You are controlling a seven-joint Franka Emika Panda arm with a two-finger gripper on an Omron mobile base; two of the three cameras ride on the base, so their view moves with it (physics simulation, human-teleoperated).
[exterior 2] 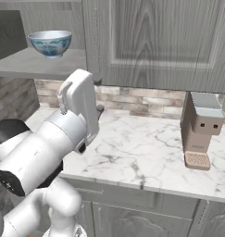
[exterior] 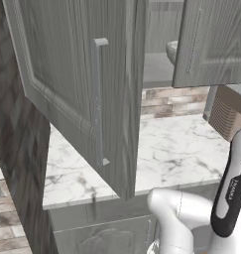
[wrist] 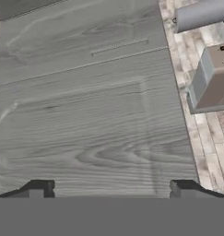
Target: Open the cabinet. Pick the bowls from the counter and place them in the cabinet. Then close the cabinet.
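Observation:
The cabinet's left door (exterior: 67, 74) is swung wide open toward me, its slim bar handle (exterior: 97, 99) facing out. A glossy blue-patterned white bowl (exterior 2: 50, 42) stands upright on the grey shelf (exterior 2: 35, 62) inside; its rim (exterior: 171, 50) peeks out beside the right door (exterior: 211, 39). That right door (exterior 2: 165, 41) covers the right half of the cabinet. My gripper (exterior 2: 98, 94) hovers open and empty over the marble counter (exterior 2: 141, 148), just under the cabinet's lower edge. In the hand view its fingertips (wrist: 37, 189) are spread wide before grey wood grain (wrist: 85, 115).
A brown box-shaped coffee machine (exterior 2: 199, 129) stands on the counter against the brick backsplash (exterior 2: 141, 104); it is also at the right edge (exterior: 228, 114). Pale grey base cabinets (exterior 2: 132, 213) run below the counter. A dark brick wall (exterior: 18, 163) closes off the left.

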